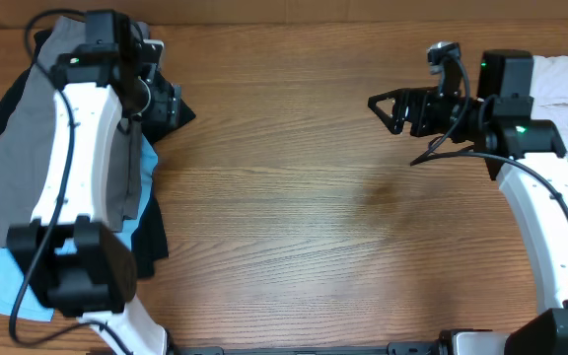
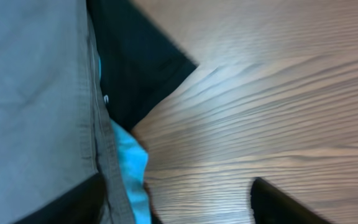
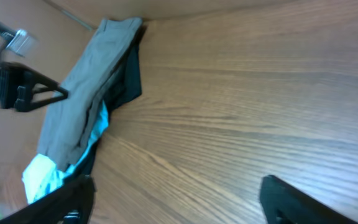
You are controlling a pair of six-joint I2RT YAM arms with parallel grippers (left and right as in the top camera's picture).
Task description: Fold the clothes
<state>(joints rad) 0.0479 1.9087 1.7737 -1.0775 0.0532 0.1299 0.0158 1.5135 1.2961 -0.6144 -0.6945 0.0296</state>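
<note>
Clothes (image 3: 82, 99) piled left; jaws wide apart.

No text, label, brand, number or sign can be read in any view; the black soft cotton shirt (image 2: 135, 68) bears a tiny pale mark (image 2: 105, 98) near its edge in the left wrist view, too small and blurred to make out.
</note>
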